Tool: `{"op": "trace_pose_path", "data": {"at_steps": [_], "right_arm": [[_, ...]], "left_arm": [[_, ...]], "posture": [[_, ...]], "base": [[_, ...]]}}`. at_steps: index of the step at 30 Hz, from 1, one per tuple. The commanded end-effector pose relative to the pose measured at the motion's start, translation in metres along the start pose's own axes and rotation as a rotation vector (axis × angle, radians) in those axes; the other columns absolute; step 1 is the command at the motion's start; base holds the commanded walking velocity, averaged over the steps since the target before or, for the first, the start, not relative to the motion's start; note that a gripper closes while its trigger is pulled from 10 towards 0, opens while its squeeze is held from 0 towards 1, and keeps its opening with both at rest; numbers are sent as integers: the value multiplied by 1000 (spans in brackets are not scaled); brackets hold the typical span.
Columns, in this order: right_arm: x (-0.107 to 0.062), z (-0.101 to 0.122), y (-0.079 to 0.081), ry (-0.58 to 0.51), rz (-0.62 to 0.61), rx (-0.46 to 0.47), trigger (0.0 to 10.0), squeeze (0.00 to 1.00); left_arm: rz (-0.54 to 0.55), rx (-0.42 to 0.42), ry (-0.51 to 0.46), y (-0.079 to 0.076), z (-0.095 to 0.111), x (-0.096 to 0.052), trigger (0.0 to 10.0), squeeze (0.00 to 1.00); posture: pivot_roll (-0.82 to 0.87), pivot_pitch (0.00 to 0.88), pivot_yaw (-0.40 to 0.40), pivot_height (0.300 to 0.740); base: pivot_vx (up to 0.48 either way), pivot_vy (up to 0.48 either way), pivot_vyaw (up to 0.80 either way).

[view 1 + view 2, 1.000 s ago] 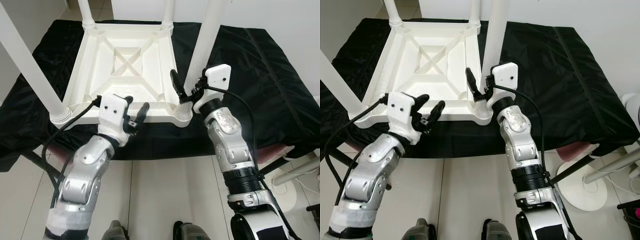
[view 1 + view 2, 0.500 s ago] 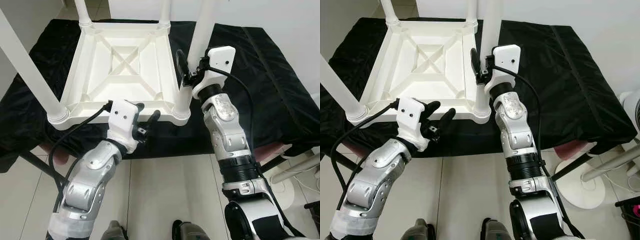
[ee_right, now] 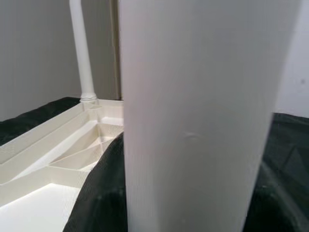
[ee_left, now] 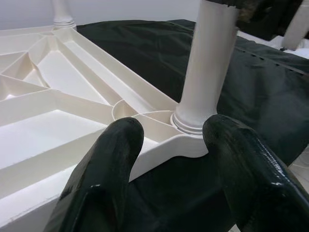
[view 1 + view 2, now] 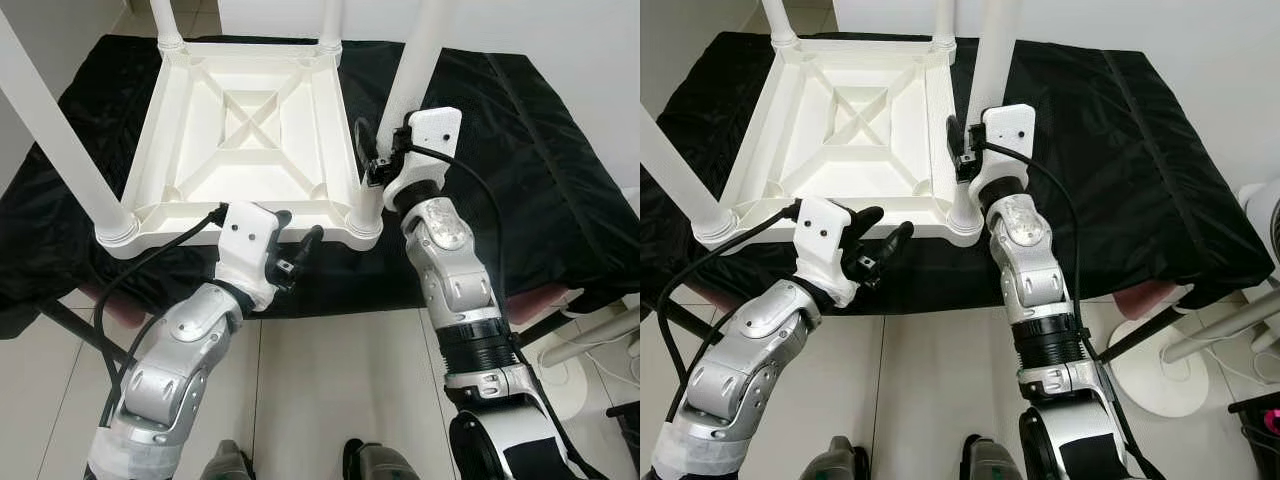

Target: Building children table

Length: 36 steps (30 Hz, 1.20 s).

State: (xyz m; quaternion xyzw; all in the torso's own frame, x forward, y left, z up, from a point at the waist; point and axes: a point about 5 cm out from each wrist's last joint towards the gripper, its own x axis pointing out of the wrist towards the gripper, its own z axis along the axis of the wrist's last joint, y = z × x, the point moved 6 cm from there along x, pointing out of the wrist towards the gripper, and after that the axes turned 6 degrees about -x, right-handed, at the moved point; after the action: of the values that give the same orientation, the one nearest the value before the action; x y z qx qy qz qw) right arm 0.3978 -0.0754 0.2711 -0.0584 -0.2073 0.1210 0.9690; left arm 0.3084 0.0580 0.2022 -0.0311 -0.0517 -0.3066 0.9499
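Note:
A white plastic children's table lies upside down on a black cloth, its legs pointing up. My right gripper is shut on the near right leg, low down, a little above the corner socket. In the right wrist view this leg stands between the dark fingers. My left gripper is open, just in front of the table's near edge. In the left wrist view its fingers point at the corner socket of the same leg without touching it.
The black cloth covers a low platform that reaches right and left of the table. The near left leg slants up at the left, and two far legs stand at the back. Tiled floor lies below; a white stand base sits at the right.
My right gripper went from beside the near right leg to around it, then slid a little lower. My left gripper shifted right along the table's near edge.

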Motion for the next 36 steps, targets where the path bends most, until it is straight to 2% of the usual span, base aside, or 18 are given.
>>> {"op": "trace_pose_path", "data": {"at_steps": [1,7,9,12,15,16,18,19,20,21,22,23,24,26,31,33,34,36], "right_arm": [[0,-4,-2,22,-11,8,10000,0],[0,-6,-5,37,-25,31,10000,0],[-1,-8,-8,57,-47,73,10000,0],[-1,-9,-9,64,-57,94,10000,0],[-5,-19,-17,106,-129,246,10000,0],[-5,-19,-17,106,-129,246,10000,0],[-10,-27,-21,131,-182,424,10000,0],[-10,-27,-21,131,-182,424,10000,0],[-12,-30,-23,137,-202,499,10000,0],[-15,-35,-26,141,-235,622,10000,0],[-15,-35,-26,141,-235,622,10000,0],[-21,-43,-31,141,-270,769,10000,0],[-21,-43,-31,141,-270,769,10000,0],[-26,-53,-37,154,-303,881,10000,0],[-30,-60,-41,146,-318,1001,10000,0],[-35,-68,-47,136,-332,1118,10000,0],[-35,-68,-47,136,-332,1118,10000,0],[-44,-93,-54,160,-372,1276,10000,0]], "left_arm": [[-105,-10,15,-15,-1,-3,10000,0],[-214,-23,62,-35,-3,-6,10000,0],[-294,-4,109,-48,-7,-12,10000,0],[-308,7,116,-50,-7,-14,10000,0],[-370,-33,107,-60,3,-17,10000,0],[-370,-33,107,-60,3,-17,10000,0],[-405,-63,94,-66,11,-20,10000,0],[-405,-63,94,-66,11,-20,10000,0],[-418,-70,92,-68,14,-21,10000,0],[-430,-73,93,-72,16,-22,10000,0],[-430,-73,93,-72,16,-22,10000,0],[-449,-95,114,-79,14,-24,10000,0],[-449,-95,114,-79,14,-24,10000,0],[-459,-114,153,-86,5,-25,10000,0],[-455,-140,172,-90,1,-25,10000,0],[-453,-158,175,-91,2,-25,10000,0],[-453,-158,175,-91,2,-25,10000,0],[-444,-156,172,-90,4,-24,10000,0]], "posture": [[-14,107,-21,740],[-14,105,-21,740],[-18,106,-20,740],[-18,106,-20,740],[-17,113,-23,740],[-17,113,-23,740],[-17,116,-24,740],[-17,116,-24,740],[-17,116,-24,740],[-18,124,-24,740],[-18,124,-24,740],[-18,131,-25,740],[-18,131,-25,740],[-22,140,-25,740],[-25,147,-27,740],[-26,149,-30,740],[-26,149,-30,740],[-22,156,-34,740]], "base": [[0,0,0],[0,0,0],[0,0,0],[0,0,0],[0,0,0],[0,0,0],[0,0,0],[0,0,0],[0,0,0],[0,0,0],[0,0,0],[0,0,0],[0,0,0],[0,0,0],[0,0,0],[0,0,0],[0,0,0],[0,0,0]]}}
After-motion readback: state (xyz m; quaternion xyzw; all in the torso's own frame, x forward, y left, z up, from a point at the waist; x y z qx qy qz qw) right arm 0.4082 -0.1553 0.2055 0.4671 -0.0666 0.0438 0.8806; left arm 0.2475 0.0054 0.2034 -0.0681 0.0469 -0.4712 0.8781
